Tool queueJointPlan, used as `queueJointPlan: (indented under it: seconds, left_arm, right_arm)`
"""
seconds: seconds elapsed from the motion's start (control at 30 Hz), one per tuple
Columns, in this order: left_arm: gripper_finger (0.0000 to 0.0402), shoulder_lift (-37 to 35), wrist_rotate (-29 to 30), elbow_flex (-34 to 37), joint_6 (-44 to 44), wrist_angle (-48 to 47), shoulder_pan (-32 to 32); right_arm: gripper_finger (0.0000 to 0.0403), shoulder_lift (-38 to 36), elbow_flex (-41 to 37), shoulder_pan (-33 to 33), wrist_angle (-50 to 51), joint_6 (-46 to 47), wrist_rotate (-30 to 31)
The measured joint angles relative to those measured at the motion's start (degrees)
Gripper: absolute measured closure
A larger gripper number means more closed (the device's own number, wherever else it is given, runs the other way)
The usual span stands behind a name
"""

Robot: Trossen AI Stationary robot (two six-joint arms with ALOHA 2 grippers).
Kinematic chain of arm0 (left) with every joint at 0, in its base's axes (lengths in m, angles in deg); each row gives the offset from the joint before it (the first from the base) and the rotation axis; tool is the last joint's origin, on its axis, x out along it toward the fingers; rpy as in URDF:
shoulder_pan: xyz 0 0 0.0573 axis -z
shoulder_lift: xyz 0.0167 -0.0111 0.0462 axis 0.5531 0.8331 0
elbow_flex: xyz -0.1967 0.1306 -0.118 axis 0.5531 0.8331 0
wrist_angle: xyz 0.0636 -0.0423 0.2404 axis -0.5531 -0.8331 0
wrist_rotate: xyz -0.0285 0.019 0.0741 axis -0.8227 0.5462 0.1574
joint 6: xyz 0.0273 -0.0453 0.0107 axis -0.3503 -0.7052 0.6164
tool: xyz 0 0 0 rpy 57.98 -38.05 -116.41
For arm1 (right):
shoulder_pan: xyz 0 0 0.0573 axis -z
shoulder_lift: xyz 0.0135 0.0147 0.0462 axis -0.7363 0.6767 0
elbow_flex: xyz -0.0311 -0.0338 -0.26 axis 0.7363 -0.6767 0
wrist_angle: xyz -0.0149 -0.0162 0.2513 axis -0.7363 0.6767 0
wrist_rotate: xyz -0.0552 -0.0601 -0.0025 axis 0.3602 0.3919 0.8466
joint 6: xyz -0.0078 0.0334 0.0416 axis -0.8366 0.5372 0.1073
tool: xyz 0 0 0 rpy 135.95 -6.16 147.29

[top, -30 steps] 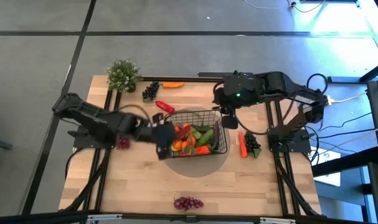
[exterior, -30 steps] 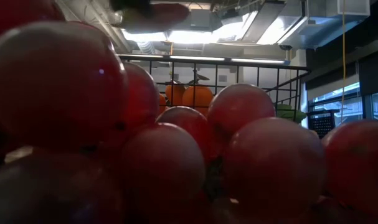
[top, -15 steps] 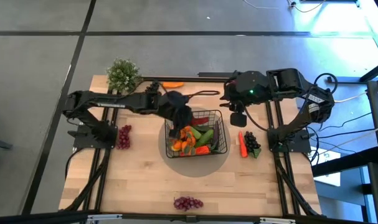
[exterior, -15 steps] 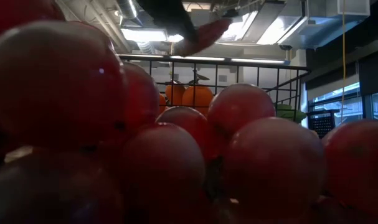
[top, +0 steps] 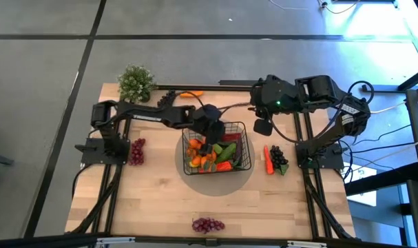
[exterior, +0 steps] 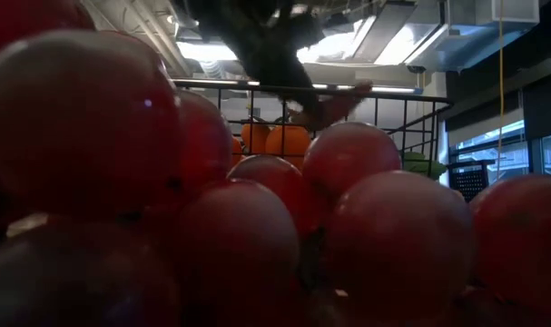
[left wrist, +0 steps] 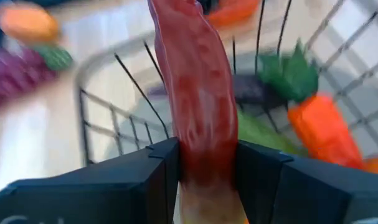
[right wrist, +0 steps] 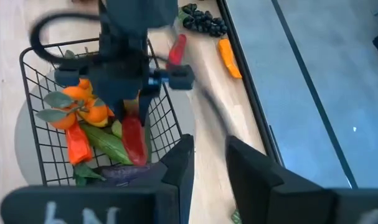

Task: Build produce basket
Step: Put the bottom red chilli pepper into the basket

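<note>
The left gripper (top: 213,132) is positioned over the black wire-grid basket (top: 244,160), at its far-left part, with the left arm reaching across from the table's left side. Its two dark fingers (left wrist: 160,171) are clamped on a long red toy pepper (left wrist: 201,99), which hangs from the jaws down into the basket opening. In the right wrist view the same pepper (right wrist: 134,138) points down among the basket contents.

The basket sits near the centre of the light wooden table (top: 153,200). Inside it lie orange toy fruits with green leaves (top: 197,153), a green toy cucumber (top: 228,149) and an orange toy carrot (top: 224,165); a dark purple piece (right wrist: 123,173) shows at the bottom in the right wrist view.

The right gripper (top: 262,127) hangs just beyond the basket's far-right corner. Its fingers (right wrist: 179,165) stand a little apart with nothing between them.

Produce outside the basket:
- red toy grapes (top: 136,151) at the left edge;
- a purple grape cluster (top: 208,224) at the near edge;
- a carrot (top: 268,158) and dark grapes (top: 279,158) to the right of the basket;
- an orange piece (top: 191,94) at the far edge.

A leafy green potted plant (top: 136,83) stands at the far-left corner. White lettering is visible on the left arm.
</note>
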Motion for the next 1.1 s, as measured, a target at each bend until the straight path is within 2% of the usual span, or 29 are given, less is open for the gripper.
queueJointPlan:
  seconds: [0.2,0.73,0.83,1.1]
  left_arm:
    - [0.0298,3.39,0.08,0.02,-0.33,0.14,-0.99]
    - [0.0294,3.87,4.18,0.01,-1.55,0.29,-1.05]
    - [0.0294,3.87,6.54,0.01,0.48,0.33,-0.75]
    - [0.0291,3.87,6.73,0.00,2.56,0.41,0.05]
  right_arm:
    - [0.0310,0.00,0.00,0.00,-0.23,0.06,0.02]
    - [0.0310,0.00,0.00,0.00,-0.45,0.15,0.00]
    - [0.0310,0.00,0.00,0.00,-0.45,0.15,0.02]
    - [0.0310,0.00,0.00,0.00,-0.43,0.13,0.00]
